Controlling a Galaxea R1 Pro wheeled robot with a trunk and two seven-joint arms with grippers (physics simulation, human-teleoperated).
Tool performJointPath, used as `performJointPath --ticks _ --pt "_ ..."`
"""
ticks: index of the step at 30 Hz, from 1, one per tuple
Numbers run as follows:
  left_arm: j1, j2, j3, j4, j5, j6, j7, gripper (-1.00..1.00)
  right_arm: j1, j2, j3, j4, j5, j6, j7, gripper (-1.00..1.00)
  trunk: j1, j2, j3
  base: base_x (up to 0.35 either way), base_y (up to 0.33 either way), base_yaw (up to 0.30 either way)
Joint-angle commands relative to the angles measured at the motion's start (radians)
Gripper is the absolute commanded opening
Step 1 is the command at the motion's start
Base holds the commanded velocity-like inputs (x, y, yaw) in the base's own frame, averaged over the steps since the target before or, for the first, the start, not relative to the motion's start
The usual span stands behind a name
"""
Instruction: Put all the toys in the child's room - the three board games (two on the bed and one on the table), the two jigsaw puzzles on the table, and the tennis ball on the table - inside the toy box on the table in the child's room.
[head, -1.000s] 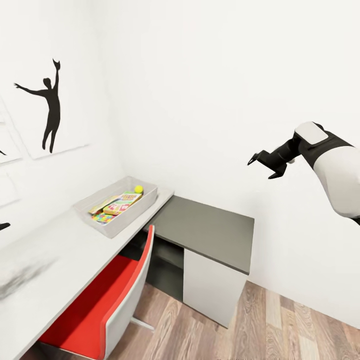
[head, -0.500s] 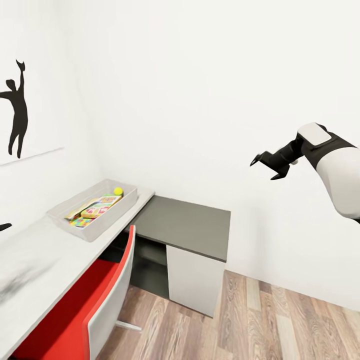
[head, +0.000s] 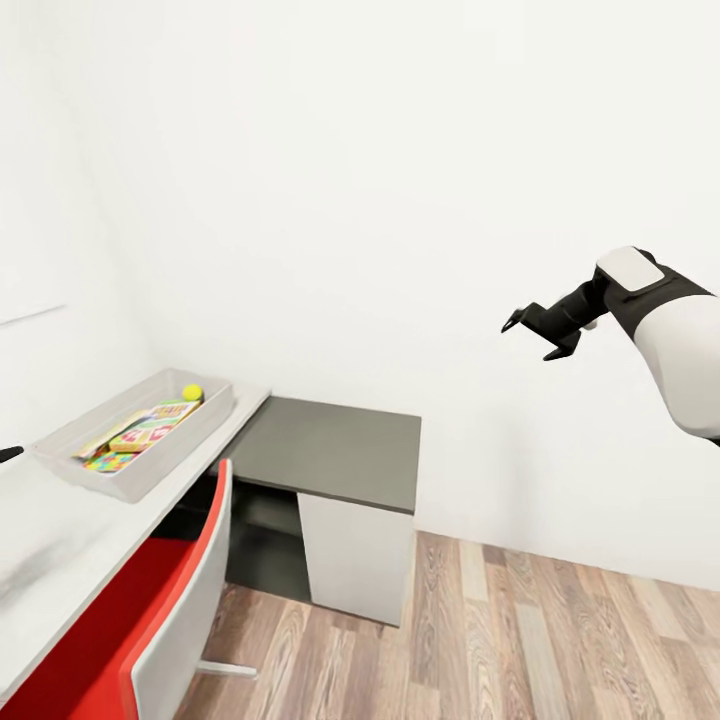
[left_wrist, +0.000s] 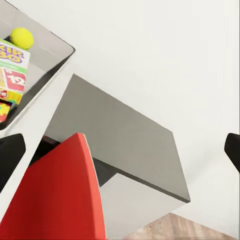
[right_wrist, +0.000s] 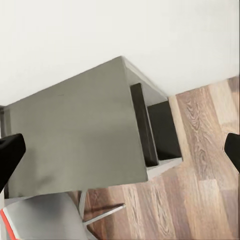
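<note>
1. Toy box (head: 60, 452) sits on the pale top of the table (head: 60, 540), beside the lower dark-grey section (head: 335, 450), with a red chair (head: 150, 630) pushed in below
2. Inside it lie the tennis ball (head: 191, 392) at the far end, a Skip-Bo board game (head: 150, 425) and a bright jigsaw puzzle (head: 105, 462) at the near end; more may lie under these, I cannot tell
3. Right gripper (head: 535, 332) hangs in the air well away from the table, fingers spread, holding nothing
4. Left gripper (left_wrist: 120, 145), in its wrist view, shows both fingertips wide apart with nothing between them
5. Judgement: the table's toys look stowed; the two board games on the bed are probably what remains, and both hands are free for them
</note>
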Motion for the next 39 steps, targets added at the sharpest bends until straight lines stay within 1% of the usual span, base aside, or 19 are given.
performJointPath --ticks 1,8,11,18,22,24,25,26,27,28,29,30,32,33,34,35,36,38,39 --pt "-0.001 0.000 0.001 0.000 0.001 0.006 -0.003 1.00 -0.001 0.000 -0.004 -0.001 -0.006 0.002 -0.010 1.00 0.000 -0.001 -0.001 -0.120 0.000 -0.262" --pt "-0.001 0.000 0.000 0.000 0.001 0.006 -0.003 1.00 0.000 0.000 -0.004 -0.001 -0.004 0.002 -0.010 1.00 0.000 -0.001 0.004 -0.047 0.000 -0.261" --pt "-0.001 0.000 0.000 0.000 0.001 0.006 -0.004 1.00 0.001 0.000 -0.003 -0.001 -0.004 0.002 -0.010 1.00 0.000 -0.001 0.005 -0.196 0.000 -0.261" --pt "-0.001 0.000 0.000 0.000 0.001 0.005 -0.003 1.00 0.041 0.005 0.002 -0.005 -0.004 0.002 -0.010 1.00 0.000 -0.001 0.009 -0.086 0.000 -0.191" --pt "-0.001 -0.001 -0.001 0.000 0.001 0.006 -0.003 1.00 0.105 0.015 0.007 -0.008 -0.003 -0.025 -0.010 1.00 0.000 -0.001 0.009 -0.009 0.000 -0.032" --pt "-0.001 -0.004 -0.001 0.000 0.001 0.005 -0.003 1.00 0.166 0.021 0.008 -0.008 -0.003 -0.065 -0.010 1.00 0.000 -0.001 0.009 -0.003 0.000 -0.009" --pt "-0.001 -0.005 -0.001 0.000 0.001 0.005 -0.003 1.00 0.184 0.025 0.009 -0.008 -0.003 -0.077 -0.010 1.00 0.000 -0.001 0.009 -0.002 0.000 -0.006" --pt "-0.001 -0.008 -0.001 -0.001 0.001 0.005 -0.003 1.00 0.221 0.037 0.011 -0.009 -0.001 -0.099 -0.010 1.00 0.000 -0.001 0.009 -0.001 0.000 -0.004" --pt "-0.001 -0.009 -0.001 -0.001 0.001 0.005 -0.003 1.00 0.260 0.054 0.017 -0.009 0.003 -0.121 -0.010 1.00 0.000 -0.001 0.009 -0.001 0.000 -0.002" --pt "-0.001 -0.010 -0.001 -0.002 0.001 0.004 -0.003 1.00 0.303 0.074 0.027 -0.009 0.009 -0.147 -0.010 1.00 0.000 -0.001 0.009 0.000 0.000 -0.002" --pt "-0.001 -0.011 -0.001 -0.002 0.001 0.004 -0.003 1.00 0.325 0.085 0.034 -0.009 0.012 -0.163 -0.011 1.00 0.000 -0.001 0.009 0.000 0.000 -0.001" --pt "-0.001 -0.011 -0.001 -0.002 0.001 0.004 -0.003 1.00 0.371 0.105 0.051 -0.009 0.018 -0.202 -0.010 1.00 0.000 -0.001 0.009 0.000 0.000 0.000" --pt "-0.001 -0.012 -0.001 -0.002 0.001 0.004 -0.003 1.00 0.459 0.149 0.099 -0.009 0.029 -0.297 -0.010 1.00 0.000 -0.001 0.009 0.000 0.000 0.000" --pt "-0.001 -0.012 -0.001 -0.002 0.001 0.004 -0.003 1.00 0.499 0.172 0.131 -0.009 0.032 -0.344 -0.010 1.00 0.000 -0.001 0.009 0.000 0.000 0.000" --pt "-0.001 -0.012 -0.001 -0.002 0.001 0.004 -0.003 1.00 0.518 0.183 0.149 -0.009 0.033 -0.366 -0.010 1.00 0.000 -0.001 0.009 0.000 0.000 0.000" --pt "-0.001 -0.012 -0.001 -0.002 0.001 0.004 -0.003 1.00 0.556 0.207 0.186 -0.009 0.035 -0.405 -0.010 1.00 0.000 -0.001 0.009 0.000 0.000 0.000" --pt "-0.001 -0.012 -0.001 -0.003 0.001 0.004 -0.003 1.00 0.574 0.218 0.205 -0.009 0.035 -0.423 -0.010 1.00 0.000 -0.001 0.009 0.000 0.000 0.000" --pt "-0.001 -0.012 0.000 -0.003 0.001 0.004 -0.003 1.00 0.643 0.252 0.273 -0.009 0.037 -0.501 -0.010 1.00 0.000 -0.001 0.009 0.000 0.000 0.000" --pt "-0.001 -0.012 0.000 -0.003 0.001 0.005 -0.003 1.00 0.678 0.265 0.299 -0.008 0.037 -0.547 -0.010 1.00 0.000 -0.001 0.009 0.000 0.000 0.000"
